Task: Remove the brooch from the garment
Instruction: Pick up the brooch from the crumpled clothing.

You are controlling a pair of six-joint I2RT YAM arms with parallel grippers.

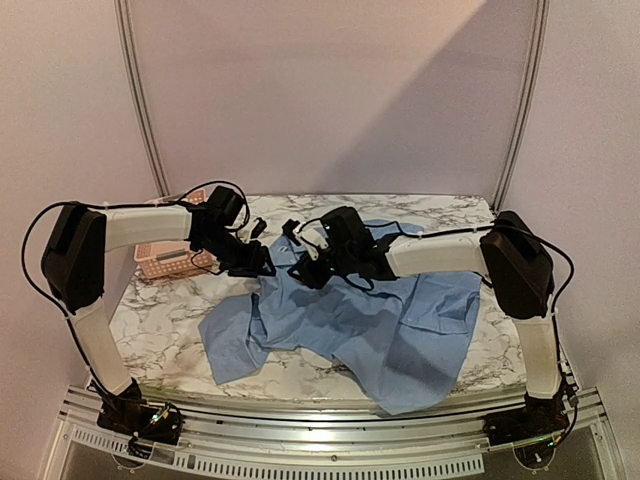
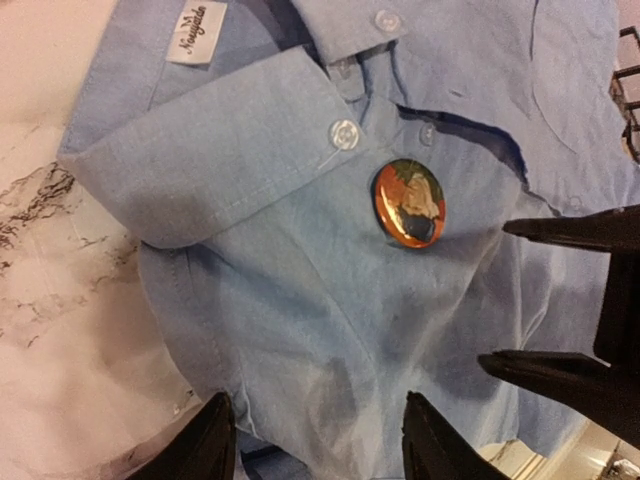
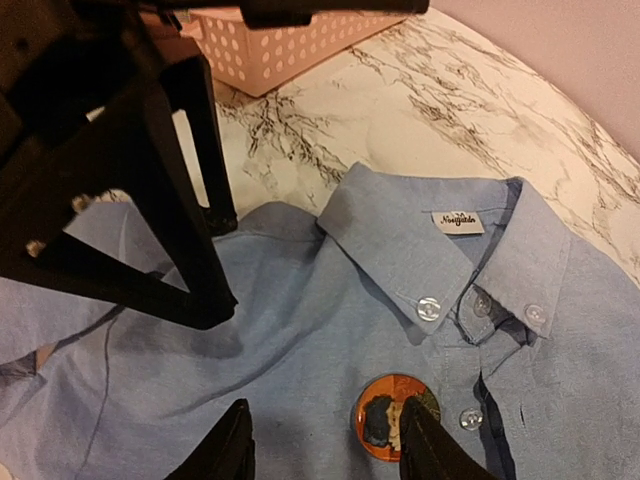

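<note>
Because both arms crowd in over the collar, top view: the brooch is hidden. The shirt [image 1: 390,325] lies crumpled on the marble table [image 1: 160,335]. Its collar end points far-left, under the left gripper [image 1: 260,265] and the right gripper [image 1: 308,273], which are close together. A pink basket [image 1: 165,262] stands at the far left.
Left wrist view: the round orange brooch [image 2: 409,203] is pinned flat just below the collar [image 2: 220,160]. The left gripper [image 2: 320,445] is spread and empty, with the brooch well beyond its tips.
Right wrist view: the right gripper [image 3: 325,450] is spread and holds nothing. The brooch [image 3: 380,420] sits partly under one fingertip [image 3: 418,440]; whether they touch is unclear.
Deciding relation: the right arm is nearer. The brooch lies off-centre in its gap, so it probably needs a small sideways shift first. The disc is round, with no long axis, so any rim grip should do.
</note>
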